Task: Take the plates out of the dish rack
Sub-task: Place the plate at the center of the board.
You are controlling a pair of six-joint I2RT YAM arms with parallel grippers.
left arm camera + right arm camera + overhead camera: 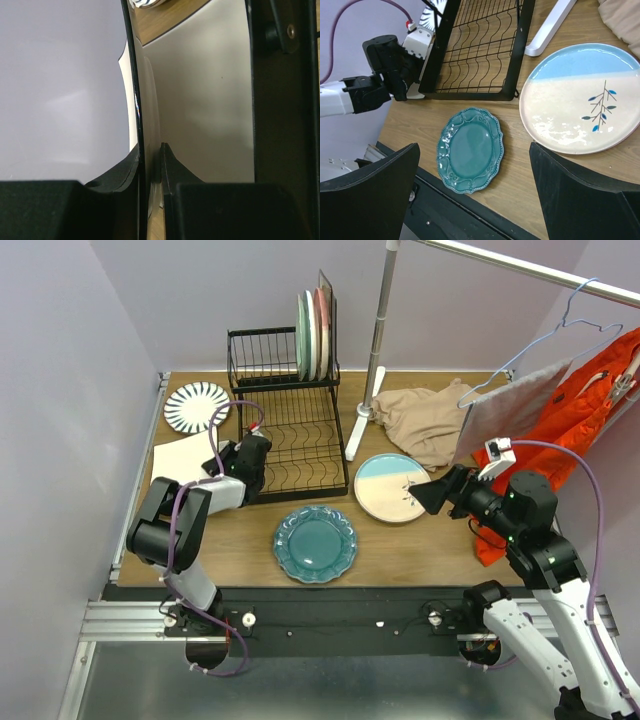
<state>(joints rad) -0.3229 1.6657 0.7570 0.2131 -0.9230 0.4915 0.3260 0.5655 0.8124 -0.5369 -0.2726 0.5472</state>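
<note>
Over the table (420, 550), our left fingers (175, 175) pinch the square plate (178, 462); our right fingers (370, 195) gape empty, teal plate (470, 150) between them.

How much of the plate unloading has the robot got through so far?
Done: a striped plate, a teal plate and a cream-and-blue plate lie flat on the table. In hand: the left fingers pinch the edge of a white plate beside the rack; the right fingers are open and empty. Left: several plates stand in the rack's upper tier.
</note>
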